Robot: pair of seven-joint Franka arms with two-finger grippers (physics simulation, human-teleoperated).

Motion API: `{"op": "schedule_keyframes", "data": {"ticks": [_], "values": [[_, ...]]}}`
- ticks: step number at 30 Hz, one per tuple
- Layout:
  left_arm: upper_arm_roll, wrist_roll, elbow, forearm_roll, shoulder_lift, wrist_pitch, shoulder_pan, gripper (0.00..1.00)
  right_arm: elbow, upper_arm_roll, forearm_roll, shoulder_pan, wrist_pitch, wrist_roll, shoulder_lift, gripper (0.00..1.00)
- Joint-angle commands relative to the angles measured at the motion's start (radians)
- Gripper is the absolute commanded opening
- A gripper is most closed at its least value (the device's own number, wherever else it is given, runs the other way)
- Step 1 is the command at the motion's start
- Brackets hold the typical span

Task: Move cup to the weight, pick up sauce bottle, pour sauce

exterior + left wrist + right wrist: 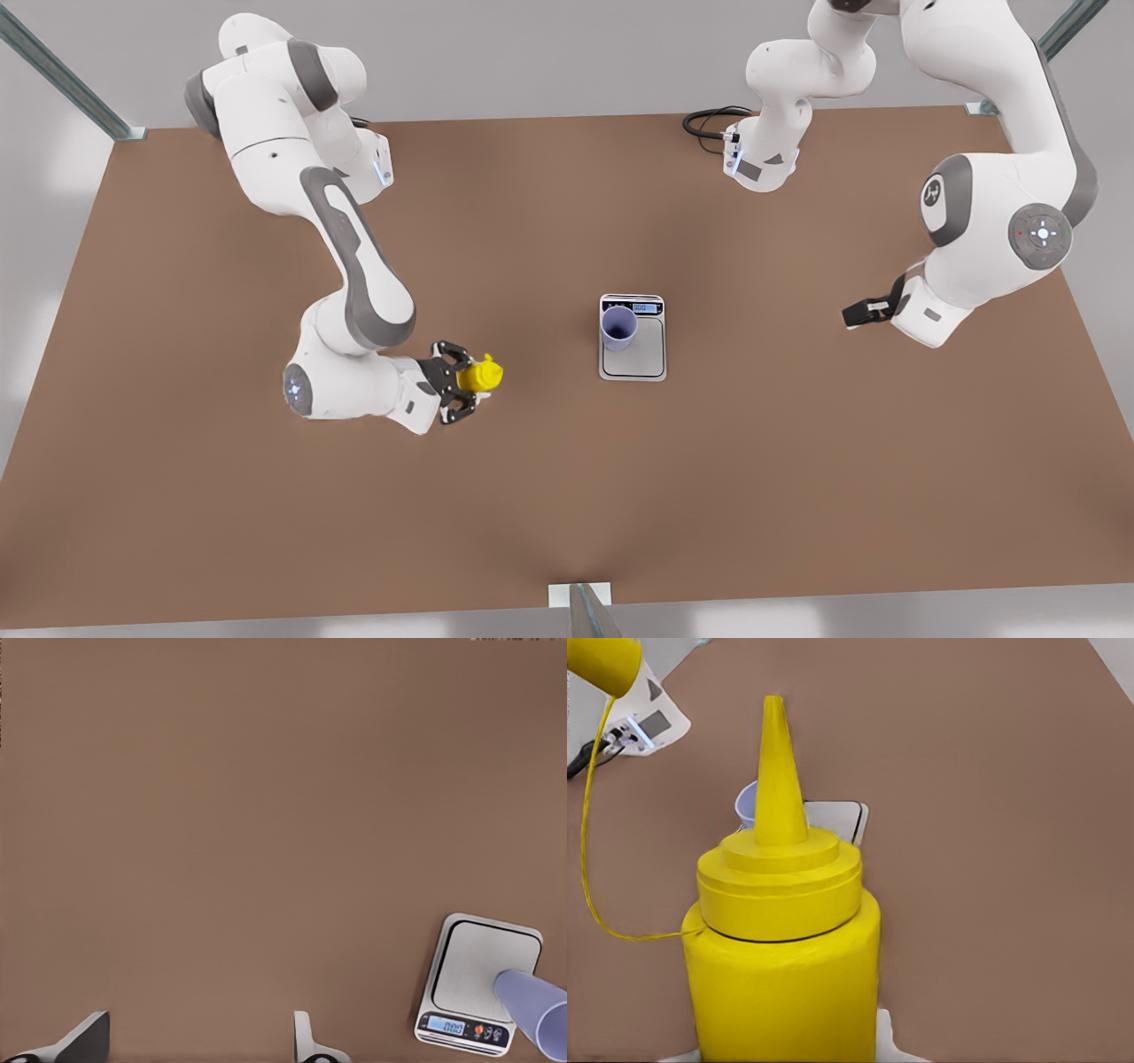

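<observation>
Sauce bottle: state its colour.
Bright yellow all over, nozzle included; the sauce bottle shows best in the right wrist view.

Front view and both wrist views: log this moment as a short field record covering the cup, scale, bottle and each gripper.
cup: lavender-blue cup upright on the scale, near its display end
scale: kitchen scale mid-table, display lit
sauce bottle: yellow sauce bottle at the front view's left, apart from the scale, nozzle pointing toward the cup in the right wrist view
right gripper: right gripper shut on the bottle's body
left gripper: left gripper open, holding nothing, waiting at the front view's right
table: brown table
pour: not yet begun
</observation>
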Motion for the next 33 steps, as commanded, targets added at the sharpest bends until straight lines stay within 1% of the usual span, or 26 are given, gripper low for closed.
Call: {"op": "schedule_keyframes", "data": {"ticks": [1,6,15,16,17,18,19,22,23,29,33], "values": [[0.0,0.0,0.0,-0.001,0.001,0.0,-0.002,1.0,0.0,-0.003,-0.011,0.006,0.0,0.023,-0.01,0.55],[0.0,0.0,0.0,-0.001,0.002,-0.002,-0.003,1.0,-0.006,-0.012,-0.092,0.077,0.0,0.059,-0.04,0.55],[0.0,0.0,0.0,-0.001,0.006,-0.002,-0.003,1.0,-0.002,-0.012,-0.189,0.217,0.002,0.062,-0.04,0.55],[0.0,0.0,0.0,-0.001,0.006,-0.002,-0.003,1.0,0.003,-0.029,-0.198,0.246,0.004,0.077,-0.04,0.55],[0.0,0.0,0.0,-0.001,0.006,-0.002,-0.003,1.0,0.004,-0.064,-0.197,0.284,0.004,0.077,-0.04,0.55],[0.0,0.0,0.0,-0.001,0.006,-0.002,-0.003,1.0,0.006,-0.123,-0.189,0.342,0.004,0.091,-0.04,0.55],[0.0,0.0,0.0,-0.001,0.006,-0.002,-0.003,1.0,0.007,-0.149,-0.188,0.368,0.004,0.105,-0.037,0.55],[0.0,0.0,-0.002,-0.001,0.011,-0.002,-0.003,1.0,0.02,-0.187,-0.189,0.422,0.03,0.14,-0.033,0.55],[0.0,0.0,-0.002,-0.001,0.011,-0.002,-0.003,1.0,0.02,-0.224,-0.186,0.459,0.043,0.158,-0.031,0.55],[0.0,0.0,-0.003,-0.001,0.011,-0.003,-0.003,1.0,0.041,-0.238,-0.186,0.499,0.106,0.287,-0.002,0.55],[0.0,0.0,-0.003,-0.001,0.011,-0.003,-0.003,1.0,0.043,-0.258,-0.186,0.531,0.12,0.3,0.007,0.56]]}}
